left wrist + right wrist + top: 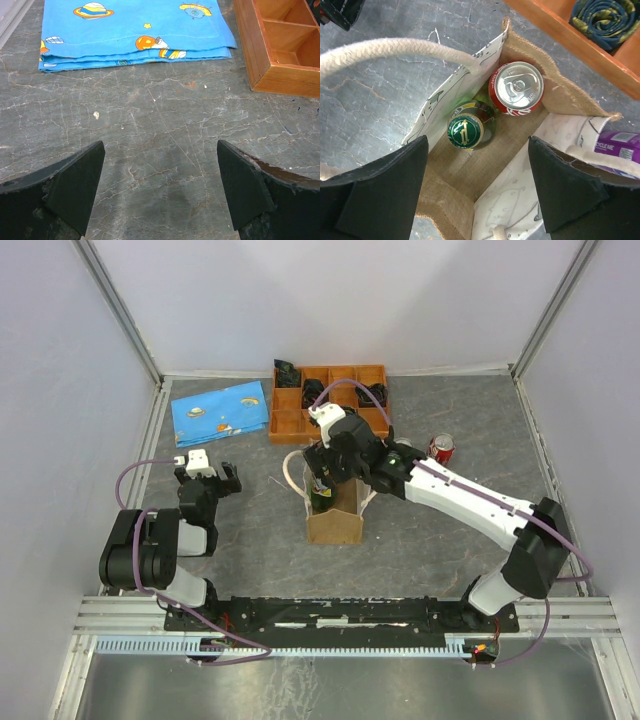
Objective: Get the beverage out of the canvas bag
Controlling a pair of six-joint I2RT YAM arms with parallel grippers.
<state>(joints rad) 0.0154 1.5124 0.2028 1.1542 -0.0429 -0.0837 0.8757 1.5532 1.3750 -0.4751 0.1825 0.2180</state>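
Note:
The tan canvas bag (335, 522) stands upright mid-table, its mouth open (445, 180). Inside it stand a green bottle with a green-and-gold cap (466, 131) and a red soda can (516, 88), side by side. My right gripper (477, 192) hovers over the bag's mouth, open and empty, jaws wide apart above the bag's inside. In the top view the right gripper (322, 478) sits above the bag's far end. My left gripper (160, 192) is open and empty over bare table, well left of the bag (208, 477).
A second red can (441, 448) stands on the table right of the bag. The orange-brown wooden tray (288, 423) with dark rolled items is behind the bag. A folded blue printed cloth (220, 412) lies at back left. A purple can stands beside the bag.

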